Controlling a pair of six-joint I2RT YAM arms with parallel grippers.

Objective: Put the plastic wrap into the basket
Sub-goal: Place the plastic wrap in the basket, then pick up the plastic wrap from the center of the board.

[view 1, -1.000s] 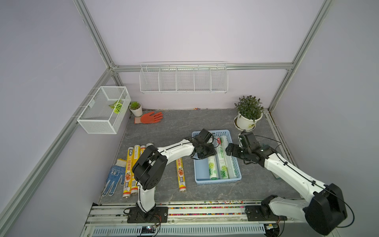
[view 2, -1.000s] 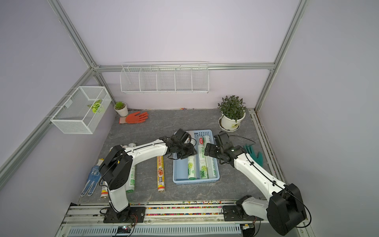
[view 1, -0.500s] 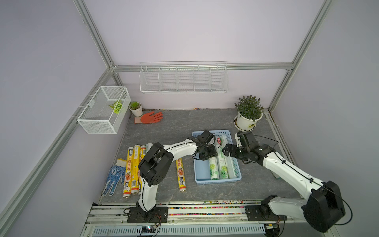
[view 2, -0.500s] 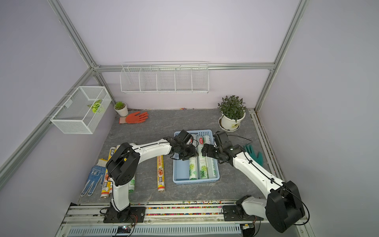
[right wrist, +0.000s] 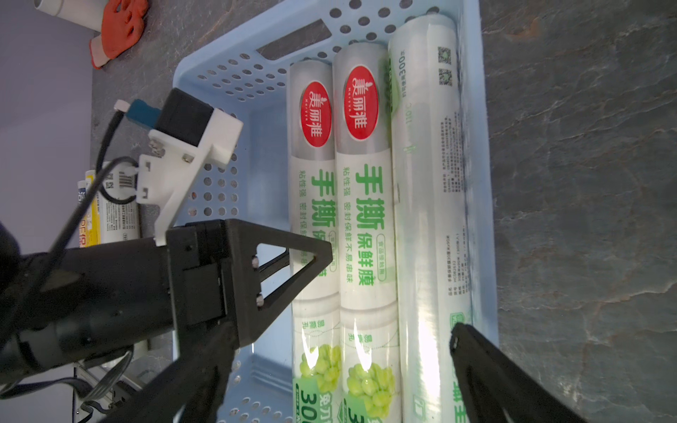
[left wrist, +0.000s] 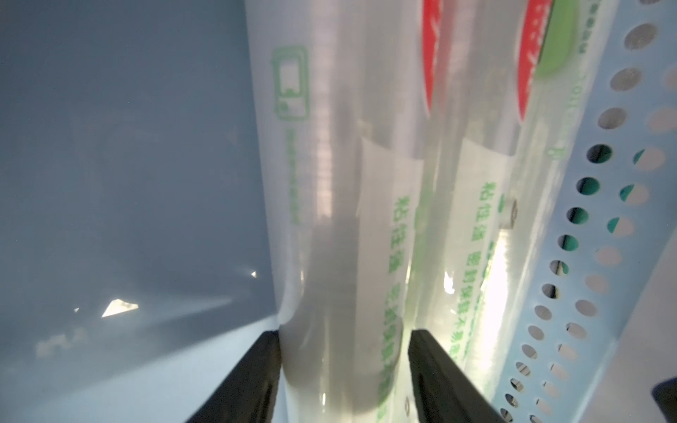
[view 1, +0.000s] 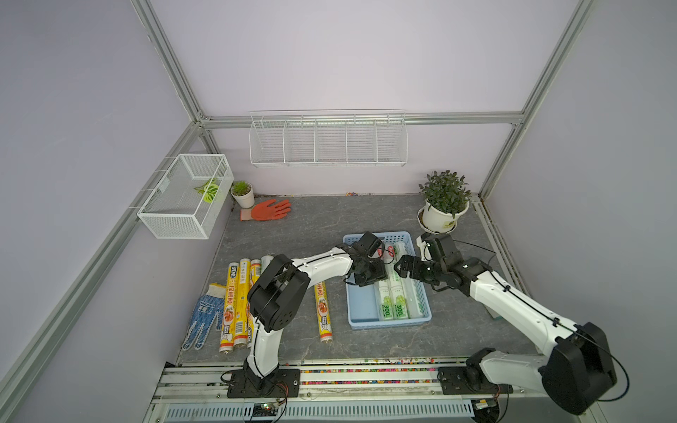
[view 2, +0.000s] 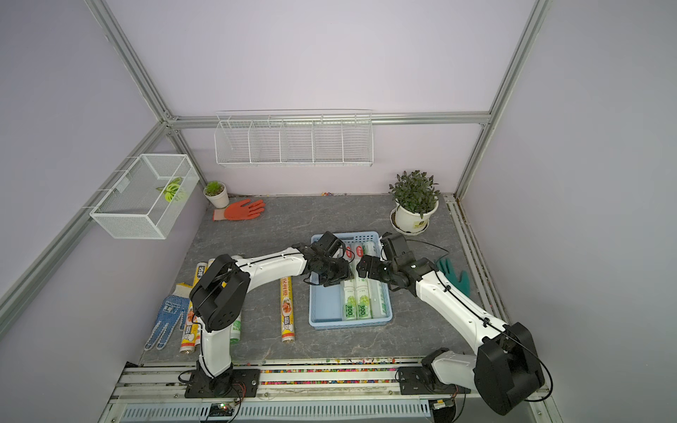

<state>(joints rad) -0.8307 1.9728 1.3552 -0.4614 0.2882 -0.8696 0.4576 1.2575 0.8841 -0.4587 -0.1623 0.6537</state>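
Basket (view 1: 361,304) sits on the counter (view 1: 311,227) between my two arms. Three rolls of plastic wrap (view 1: 399,305), clear-white with green print, lie in it side by side. They are packed toward its right wall, and the left strip of the floor is bare.

The left gripper (left wrist: 343,332) is down inside the basket with one finger on each side of the leftmost roll (right wrist: 315,183), the one next to the bare floor. In the left wrist view the fingers (left wrist: 252,373) run close along both flanks of that roll. They are opening to let it go. The roll lies level with its neighbour and touches it.

The right gripper (view 1: 399,269) hovers over the right-hand rolls, about midway along the basket. Its fingers are spread wide and it holds nothing.

More plastic wrap lies outside. One yellow roll (view 1: 323,311) is alone on the counter just left of the basket and parallel to it. A row of rolls (view 1: 231,304), mostly yellow, lies further left, partly hidden by the left arm (view 1: 318,262). A blue glove (view 1: 203,318) lies just beside that row. An orange glove (view 1: 267,210) lies near the back wall, and a potted plant (view 1: 445,205) stands behind the basket's right corner.
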